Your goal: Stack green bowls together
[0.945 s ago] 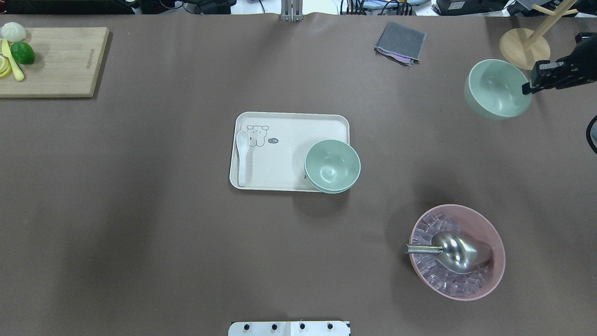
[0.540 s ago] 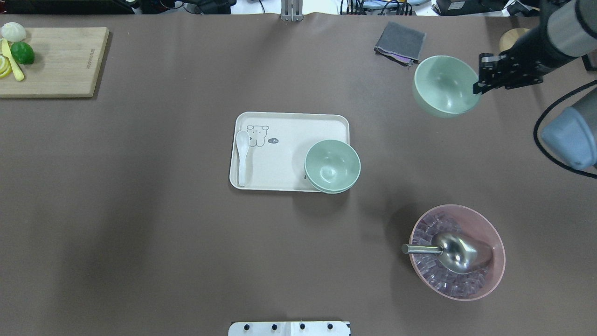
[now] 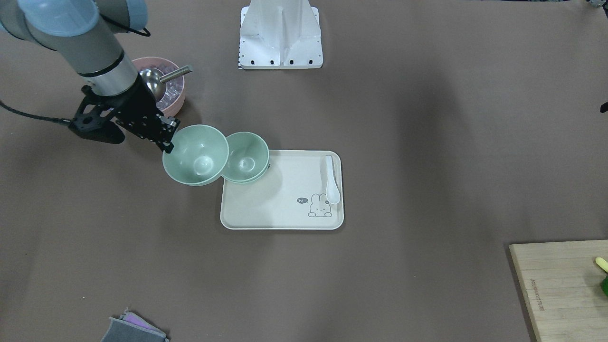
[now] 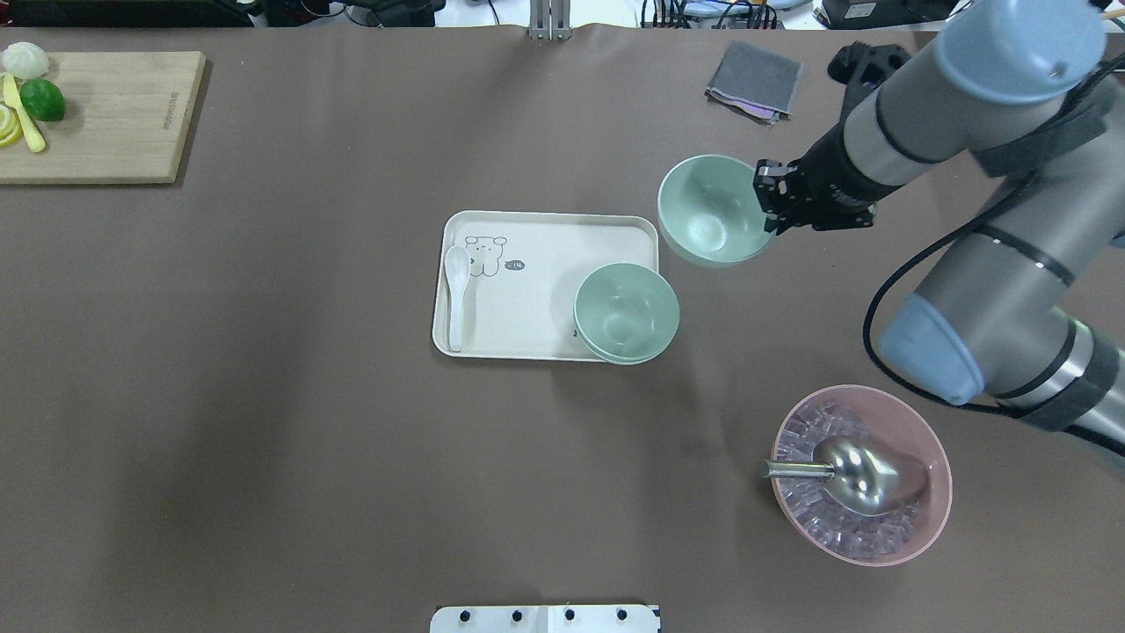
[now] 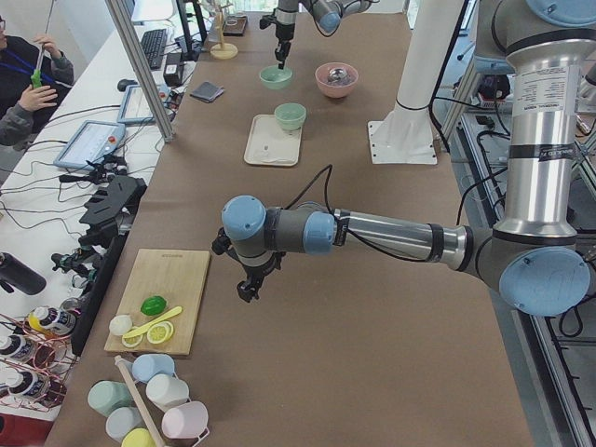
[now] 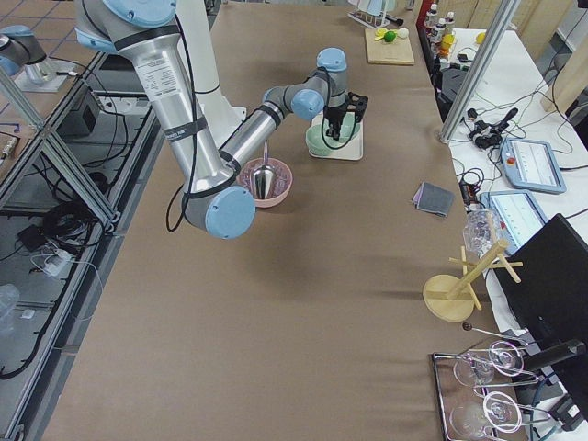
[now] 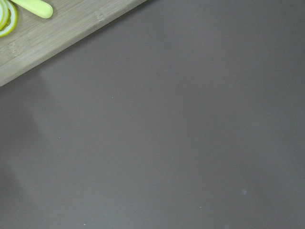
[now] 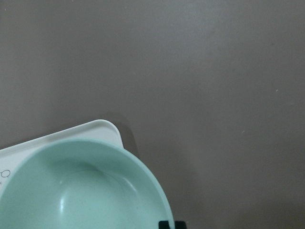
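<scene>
My right gripper (image 4: 766, 199) is shut on the rim of one green bowl (image 4: 712, 211) and holds it in the air just off the tray's far right corner. It also shows in the front view (image 3: 194, 154), beside the stack, and in the right wrist view (image 8: 81, 191). Two more green bowls sit nested as a stack (image 4: 626, 314) on the right end of the cream tray (image 4: 545, 230). My left gripper (image 5: 247, 290) shows only in the exterior left view, above bare table near the cutting board; I cannot tell whether it is open or shut.
A pink bowl (image 4: 866, 475) with ice cubes and a metal scoop sits at the near right. A white spoon (image 4: 456, 294) lies on the tray's left end. A grey cloth (image 4: 754, 79) lies at the far right, a cutting board (image 4: 105, 114) with fruit at the far left.
My right arm has carried the green bowl from the table's far right edge leftward and nearer, up to the tray's corner. The stack on the tray has not moved.
</scene>
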Robot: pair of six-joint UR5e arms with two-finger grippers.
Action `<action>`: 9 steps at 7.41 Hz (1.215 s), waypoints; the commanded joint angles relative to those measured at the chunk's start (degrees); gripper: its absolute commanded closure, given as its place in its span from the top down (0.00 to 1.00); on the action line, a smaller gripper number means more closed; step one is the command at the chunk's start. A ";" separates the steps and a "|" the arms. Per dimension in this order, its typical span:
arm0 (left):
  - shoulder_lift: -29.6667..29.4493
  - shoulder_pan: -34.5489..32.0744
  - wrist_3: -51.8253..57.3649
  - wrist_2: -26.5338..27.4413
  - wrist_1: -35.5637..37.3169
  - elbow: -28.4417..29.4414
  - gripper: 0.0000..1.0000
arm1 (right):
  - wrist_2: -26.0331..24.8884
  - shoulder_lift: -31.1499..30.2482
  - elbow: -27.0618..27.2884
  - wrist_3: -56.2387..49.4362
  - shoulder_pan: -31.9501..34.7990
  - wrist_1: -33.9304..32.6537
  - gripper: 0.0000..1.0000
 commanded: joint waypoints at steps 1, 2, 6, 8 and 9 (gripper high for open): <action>0.07 0.00 0.00 0.09 0.01 0.53 0.98 | -5.19 1.16 -0.40 6.16 -6.44 0.01 0.00; 0.07 0.00 0.00 0.00 0.01 0.71 0.98 | -7.20 1.16 -0.66 7.90 -8.72 0.01 0.00; 0.07 0.00 0.00 0.00 0.01 0.62 0.98 | -11.09 1.34 -2.86 9.33 -11.56 0.63 0.00; 0.59 0.00 0.00 0.00 -0.07 0.53 0.98 | -11.09 1.51 -3.65 8.80 -11.56 0.63 0.00; 0.86 0.00 0.00 0.00 -0.07 0.27 0.98 | -11.09 1.86 -4.26 8.80 -11.64 0.63 0.00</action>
